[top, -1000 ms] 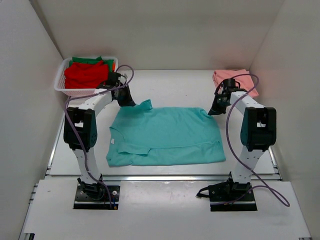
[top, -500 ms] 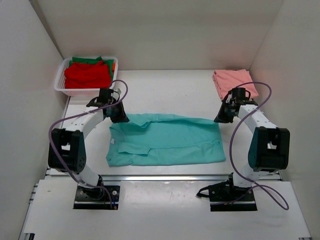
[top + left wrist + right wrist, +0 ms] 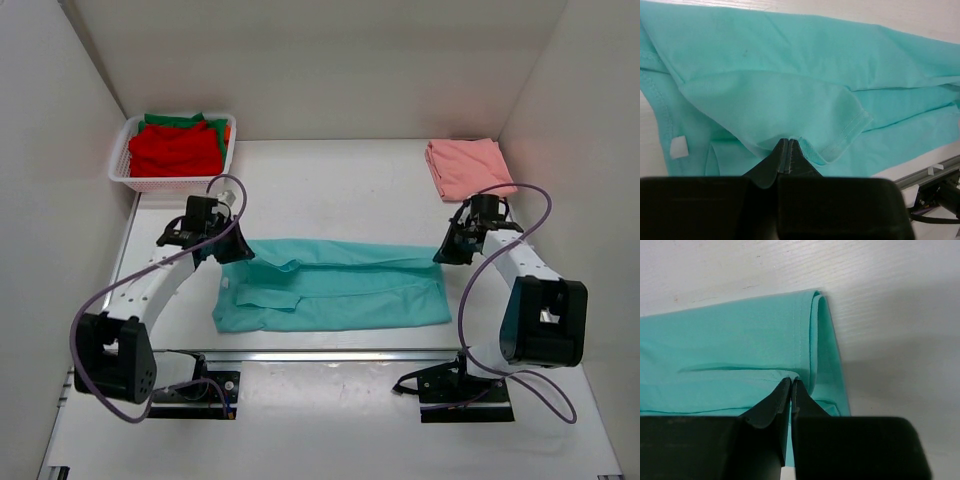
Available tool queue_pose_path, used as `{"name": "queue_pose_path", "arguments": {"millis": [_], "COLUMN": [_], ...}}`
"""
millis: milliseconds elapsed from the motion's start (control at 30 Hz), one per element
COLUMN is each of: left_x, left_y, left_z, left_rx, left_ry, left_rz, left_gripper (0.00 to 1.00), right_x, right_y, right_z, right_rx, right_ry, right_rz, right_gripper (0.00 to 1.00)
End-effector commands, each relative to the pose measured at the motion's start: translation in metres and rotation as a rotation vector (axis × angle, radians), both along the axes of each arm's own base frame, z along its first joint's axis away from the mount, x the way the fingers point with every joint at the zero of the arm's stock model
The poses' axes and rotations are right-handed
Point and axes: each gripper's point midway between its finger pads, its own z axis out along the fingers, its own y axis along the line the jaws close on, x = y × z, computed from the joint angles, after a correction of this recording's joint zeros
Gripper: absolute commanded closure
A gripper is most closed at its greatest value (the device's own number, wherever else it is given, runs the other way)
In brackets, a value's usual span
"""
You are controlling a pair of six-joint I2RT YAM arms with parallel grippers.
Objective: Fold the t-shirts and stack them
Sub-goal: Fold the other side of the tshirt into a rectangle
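Observation:
The teal t-shirt (image 3: 335,290) lies across the table centre, its far edge turned over toward the near side. My left gripper (image 3: 237,251) is shut on its far left corner by the sleeve (image 3: 790,141). My right gripper (image 3: 447,254) is shut on its far right corner (image 3: 792,380). The cloth shows folded under both in the left wrist view (image 3: 790,85) and right wrist view (image 3: 740,350). A folded salmon pink t-shirt (image 3: 467,166) lies at the back right. Red (image 3: 174,150), green (image 3: 180,121) and orange (image 3: 229,131) t-shirts sit in the basket.
The white mesh basket (image 3: 128,178) stands at the back left by the left wall. White walls close in the left, back and right. A metal rail (image 3: 330,354) runs along the table's near edge.
Both grippers have pulled the teal shirt's far edge toward the near side, folding it over; the shirt now looks narrower. Both arms have swung nearer.

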Motion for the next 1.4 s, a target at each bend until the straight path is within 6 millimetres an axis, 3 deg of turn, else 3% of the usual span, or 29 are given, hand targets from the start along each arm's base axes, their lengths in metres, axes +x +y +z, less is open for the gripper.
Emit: {"name": "queue_pose_path", "arguments": {"millis": [0, 100, 333, 600, 667, 700, 733, 767, 800, 833, 867, 900, 1000, 1100, 1233, 1333, 1367], "left_x": [-0.013, -0.024, -0.046, -0.058, -0.062, -0.065, -0.067, -0.069, -0.071, -0.073, -0.075, -0.074, -0.073, -0.068, -0.061, -0.060, -0.063], "left_y": [-0.005, -0.009, -0.008, -0.002, 0.003, 0.002, 0.002, 0.000, 0.001, 0.000, -0.002, -0.004, -0.010, -0.019, -0.025, -0.026, -0.028], "left_z": [0.019, 0.022, 0.000, 0.000, -0.001, -0.003, -0.003, -0.001, -0.002, -0.001, -0.001, 0.003, 0.010, 0.019, 0.023, 0.001, -0.005], "left_rx": [-0.027, -0.036, -0.033, -0.015, -0.014, -0.012, -0.018, -0.028, -0.037, -0.038, -0.052, -0.072, -0.095, -0.108, -0.112, -0.078, -0.063], "left_ry": [-0.039, -0.049, 0.001, 0.005, 0.011, 0.015, 0.013, 0.009, 0.013, 0.012, 0.010, 0.005, -0.024, -0.036, -0.049, -0.004, 0.006], "left_rz": [-0.004, -0.010, 0.002, -0.003, 0.012, 0.003, 0.003, 0.001, 0.004, -0.002, -0.005, -0.002, -0.018, -0.039, -0.042, -0.025, -0.037], "left_gripper": [1.00, 1.00, 1.00, 1.00, 1.00, 1.00, 1.00, 1.00, 1.00, 1.00, 0.92, 0.73, 0.70, 0.54, 0.43, 0.49, 0.51], "right_x": [0.005, 0.002, -0.009, -0.023, -0.024, -0.024, -0.024, -0.022, -0.020, -0.020, -0.017, -0.013, -0.003, 0.007, 0.018, 0.019, 0.018], "right_y": [-0.007, -0.007, -0.007, -0.013, -0.016, -0.017, -0.017, -0.017, -0.016, -0.018, -0.015, -0.013, 0.003, 0.018, 0.030, 0.046, 0.050], "right_z": [0.009, 0.009, 0.001, 0.002, 0.003, 0.005, 0.005, 0.007, 0.010, 0.010, 0.012, 0.016, 0.024, 0.027, 0.028, 0.022, 0.015], "right_rx": [-0.021, -0.022, -0.028, -0.022, -0.019, -0.017, -0.010, -0.010, -0.010, -0.013, -0.010, -0.013, -0.014, -0.046, -0.016, 0.026, 0.044], "right_ry": [-0.060, -0.062, -0.031, -0.025, -0.028, -0.032, -0.033, -0.043, -0.051, -0.050, -0.054, -0.072, -0.089, -0.102, -0.120, -0.115, -0.095], "right_rz": [0.005, 0.005, 0.000, -0.029, -0.043, -0.045, -0.044, -0.045, -0.036, -0.048, -0.038, -0.021, 0.048, 0.112, 0.134, 0.179, 0.191], "right_gripper": [1.00, 1.00, 1.00, 1.00, 0.89, 0.58, 0.39, 0.34, 0.05, 0.00, 0.01, 0.01, 0.01, 0.01, 0.02, 0.45, 0.75]}}
